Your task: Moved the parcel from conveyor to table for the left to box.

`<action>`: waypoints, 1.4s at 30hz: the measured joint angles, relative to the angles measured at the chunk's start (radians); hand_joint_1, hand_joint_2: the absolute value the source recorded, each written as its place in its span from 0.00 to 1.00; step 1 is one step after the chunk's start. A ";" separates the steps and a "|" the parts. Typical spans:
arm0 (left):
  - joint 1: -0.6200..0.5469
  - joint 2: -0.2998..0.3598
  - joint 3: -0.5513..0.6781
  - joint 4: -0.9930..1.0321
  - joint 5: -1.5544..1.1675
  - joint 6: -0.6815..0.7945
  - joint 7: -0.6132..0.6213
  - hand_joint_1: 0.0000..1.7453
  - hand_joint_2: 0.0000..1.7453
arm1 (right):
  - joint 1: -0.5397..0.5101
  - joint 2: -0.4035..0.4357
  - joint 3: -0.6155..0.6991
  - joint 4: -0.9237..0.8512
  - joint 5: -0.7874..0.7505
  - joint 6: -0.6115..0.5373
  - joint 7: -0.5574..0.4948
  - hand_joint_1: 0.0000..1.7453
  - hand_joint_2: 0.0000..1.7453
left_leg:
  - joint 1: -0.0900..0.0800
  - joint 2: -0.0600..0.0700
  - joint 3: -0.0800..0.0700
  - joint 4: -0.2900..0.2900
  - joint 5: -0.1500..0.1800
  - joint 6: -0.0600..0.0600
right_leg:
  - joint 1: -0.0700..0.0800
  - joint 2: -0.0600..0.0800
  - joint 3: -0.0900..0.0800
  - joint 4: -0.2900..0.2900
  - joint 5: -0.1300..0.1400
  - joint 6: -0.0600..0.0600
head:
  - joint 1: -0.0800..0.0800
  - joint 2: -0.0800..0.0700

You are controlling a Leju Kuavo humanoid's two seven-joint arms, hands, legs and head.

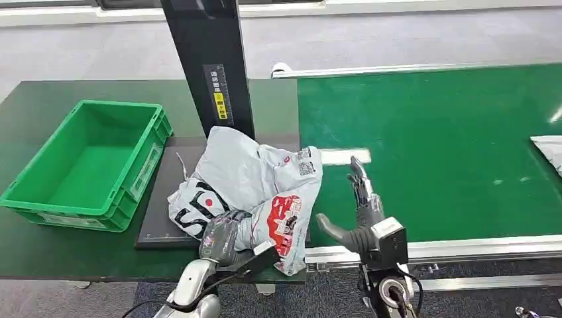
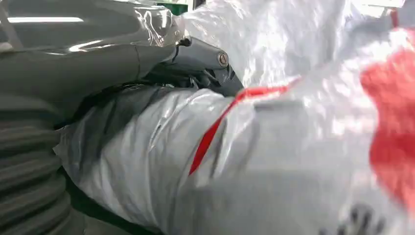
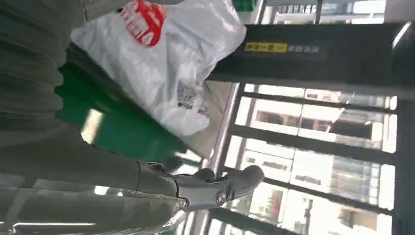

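Gripping the parcel (image 1: 248,189) w/ our left hand (image 1: 219,240) at its near edge; the left wrist view has crumpled grey-white plastic w/ red print pressed against the thumb (image 2: 205,61). Parcel lies on the dark worktop (image 1: 40,255), mostly over a black mat (image 1: 166,212) at the foot of a black post (image 1: 209,63), its right edge at the conveyor (image 1: 431,146). Green crate (image 1: 89,162) sits to the left, apart from the parcel. Our right hand (image 1: 361,212) is over the belt just beside the parcel, fingers spread, holding nothing. Another bag (image 1: 549,151) at the belt's far right.
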 measured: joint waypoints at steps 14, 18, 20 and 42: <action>0.073 -0.004 0.071 -0.161 0.435 0.248 -0.403 1.00 1.00 | 0.044 0.026 -0.107 0.050 -0.068 -0.014 0.031 0.00 1.00 | 0.000 -0.002 -0.014 0.001 0.007 -0.003 | 0.000 -0.001 -0.013 0.001 0.002 -0.001 | 0.000 0.000; 0.083 -0.015 0.093 -0.248 0.664 0.302 -0.641 1.00 1.00 | 0.036 0.032 -0.112 0.092 -0.082 -0.010 0.032 0.00 1.00 | 0.000 -0.002 -0.018 0.001 0.007 -0.003 | 0.000 0.000 -0.018 0.001 0.002 -0.001 | 0.000 0.000; 0.093 -0.028 0.108 -0.302 0.687 0.302 -0.686 1.00 1.00 | 0.033 0.034 -0.113 0.109 -0.084 -0.009 0.032 0.00 1.00 | 0.000 -0.002 -0.020 0.001 0.007 -0.003 | 0.000 0.000 -0.019 0.001 0.001 0.000 | 0.000 0.000; 0.154 -0.082 0.154 -0.939 0.247 0.302 -0.694 1.00 1.00 | -0.001 0.039 -0.109 0.211 -0.143 -0.003 0.014 0.00 1.00 | 0.000 -0.002 -0.022 0.001 0.006 -0.003 | 0.000 0.000 -0.022 0.001 0.001 0.000 | 0.000 0.000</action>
